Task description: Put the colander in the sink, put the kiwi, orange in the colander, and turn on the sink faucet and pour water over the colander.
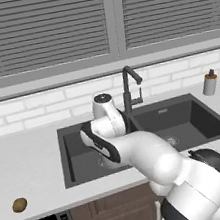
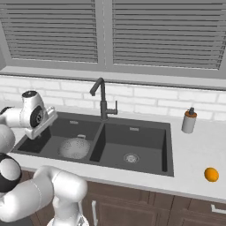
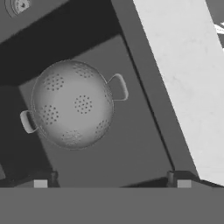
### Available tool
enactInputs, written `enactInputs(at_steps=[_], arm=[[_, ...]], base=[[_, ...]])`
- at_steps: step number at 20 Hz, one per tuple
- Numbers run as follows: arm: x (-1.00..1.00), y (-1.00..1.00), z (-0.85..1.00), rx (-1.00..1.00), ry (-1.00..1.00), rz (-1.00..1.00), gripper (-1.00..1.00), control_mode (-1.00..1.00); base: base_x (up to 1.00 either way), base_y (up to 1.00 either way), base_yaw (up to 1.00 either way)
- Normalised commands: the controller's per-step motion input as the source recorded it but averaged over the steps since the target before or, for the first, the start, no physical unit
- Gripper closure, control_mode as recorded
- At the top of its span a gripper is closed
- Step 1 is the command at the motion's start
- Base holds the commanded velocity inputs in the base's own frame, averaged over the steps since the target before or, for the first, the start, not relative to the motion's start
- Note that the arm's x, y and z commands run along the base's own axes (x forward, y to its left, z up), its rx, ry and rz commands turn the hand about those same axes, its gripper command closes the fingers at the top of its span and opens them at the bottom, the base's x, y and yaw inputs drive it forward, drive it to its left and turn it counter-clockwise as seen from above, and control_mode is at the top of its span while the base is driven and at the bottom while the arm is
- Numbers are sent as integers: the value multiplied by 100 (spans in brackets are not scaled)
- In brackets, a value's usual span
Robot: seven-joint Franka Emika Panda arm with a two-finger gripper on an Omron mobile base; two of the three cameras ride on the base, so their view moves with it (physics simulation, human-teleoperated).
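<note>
Sink [image 2: 145, 132] left basin holds colander [image 3: 72, 104], upright, ready for fruit. Tool [image 3: 112, 178] above it, fingers spread wide, holding nothing. Orange [image 2: 211, 174] on desk [image 2: 194, 150] at right, kiwi [image 1: 19, 204] far left; neither loaded yet.

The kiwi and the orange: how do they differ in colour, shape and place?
The kiwi is dull brown, while the orange is bright orange-yellow. The kiwi looks oval; the orange looks round. The kiwi lies on the counter to the left of the sink, the orange on the counter to its right. Both are small fruits still outside the colander, which sits in the left basin.
</note>
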Motion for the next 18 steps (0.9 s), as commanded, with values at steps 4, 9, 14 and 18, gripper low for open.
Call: enactInputs(at_steps=[4, 9, 14, 18], arm=[[-66, 53, 38, -1, 10, 35, -100, -100], [-77, 78, 1, -4, 0, 42, -100, -100], [-69, 78, -11, -11, 6, 49, -100, -100], [-17, 77, -4, -9, 17, 47, -100, -100]], base=[[0, 0, 0], [0, 0, 0], [0, 0, 0], [0, 0, 0]])
